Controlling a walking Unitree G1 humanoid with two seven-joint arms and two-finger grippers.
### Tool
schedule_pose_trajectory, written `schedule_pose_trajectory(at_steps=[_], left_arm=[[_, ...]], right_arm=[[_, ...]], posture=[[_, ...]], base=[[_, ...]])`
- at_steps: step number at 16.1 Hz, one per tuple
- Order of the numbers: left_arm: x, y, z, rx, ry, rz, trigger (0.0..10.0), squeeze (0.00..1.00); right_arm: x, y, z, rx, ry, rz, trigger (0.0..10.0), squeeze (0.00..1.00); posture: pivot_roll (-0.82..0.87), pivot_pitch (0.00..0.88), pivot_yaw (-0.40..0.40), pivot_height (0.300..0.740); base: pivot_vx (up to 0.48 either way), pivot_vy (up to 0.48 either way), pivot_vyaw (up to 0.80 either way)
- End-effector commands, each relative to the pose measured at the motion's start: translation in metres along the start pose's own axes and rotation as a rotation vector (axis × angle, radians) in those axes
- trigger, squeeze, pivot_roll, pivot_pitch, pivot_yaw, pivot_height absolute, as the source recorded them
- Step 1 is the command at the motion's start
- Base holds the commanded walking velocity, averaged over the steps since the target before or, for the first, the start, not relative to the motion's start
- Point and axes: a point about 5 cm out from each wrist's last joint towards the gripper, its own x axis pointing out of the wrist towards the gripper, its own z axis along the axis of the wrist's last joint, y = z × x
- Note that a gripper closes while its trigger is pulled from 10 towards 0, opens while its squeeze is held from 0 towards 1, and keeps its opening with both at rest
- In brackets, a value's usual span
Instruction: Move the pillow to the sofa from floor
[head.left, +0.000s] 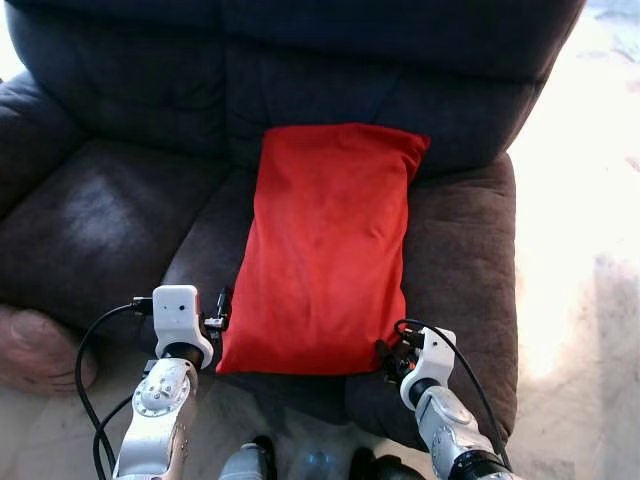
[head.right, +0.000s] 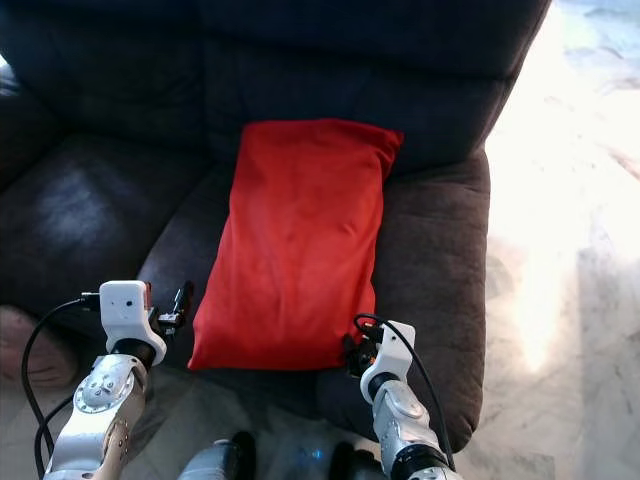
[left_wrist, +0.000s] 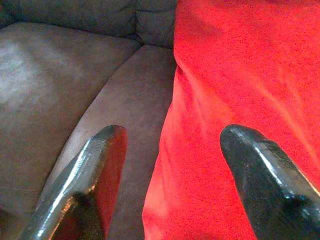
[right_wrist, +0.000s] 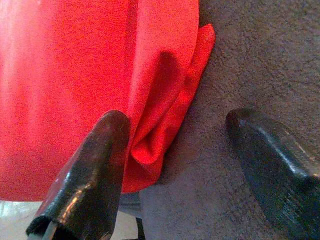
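Observation:
A red pillow (head.left: 325, 245) lies lengthwise on the dark brown sofa (head.left: 110, 220), its far end against the backrest and its near end at the seat's front edge. My left gripper (left_wrist: 172, 145) is open at the pillow's near left corner, one finger (left_wrist: 100, 165) over the seat, the other over the red cloth. My right gripper (right_wrist: 175, 150) is open at the near right corner, its fingers (right_wrist: 100, 160) straddling the pillow's folded edge (right_wrist: 165, 105). Both wrists sit just in front of the seat, the left (head.left: 180, 320) and the right (head.left: 425, 365).
The sofa's right seat cushion runs beside the pillow. Bright pale floor (head.left: 580, 250) lies to the right. The left seat cushion (head.left: 90, 230) is bare. My own feet (head.left: 310, 465) show at the bottom.

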Motion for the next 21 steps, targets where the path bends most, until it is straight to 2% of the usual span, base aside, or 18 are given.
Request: schedule_pose_trajectory(at_steps=[1,2,3,6,21], left_arm=[[-0.005,0.002,-0.003,0.001,0.02,0.006,10.0,0.0],[-0.006,0.002,-0.002,0.001,0.021,0.005,10.0,0.0],[-0.007,0.001,-0.002,-0.001,0.025,0.005,10.0,0.0],[-0.008,-0.003,-0.004,-0.007,0.029,-0.001,10.0,0.0],[-0.001,-0.007,-0.001,-0.012,0.021,-0.014,10.0,0.0]], right_arm=[[-0.004,-0.002,-0.011,0.036,0.022,-0.008,10.0,0.0],[-0.004,-0.001,-0.011,0.04,0.02,0.011,7.8,0.0],[-0.004,0.0,-0.012,0.036,0.014,0.03,0.0,0.0],[-0.004,0.002,-0.007,0.063,-0.029,0.053,0.0,0.0],[-0.002,0.01,-0.002,0.093,-0.058,0.126,0.0,0.0]], posture=[[0.23,0.329,-0.008,0.74],[0.23,0.333,-0.011,0.74],[0.23,0.331,-0.013,0.74],[0.22,0.326,-0.014,0.74],[0.22,0.321,-0.023,0.74]], base=[[0.0,0.0,0.0],[0.0,0.0,0.0],[0.0,0.0,0.0],[0.0,0.0,0.0],[0.0,0.0,0.0]])
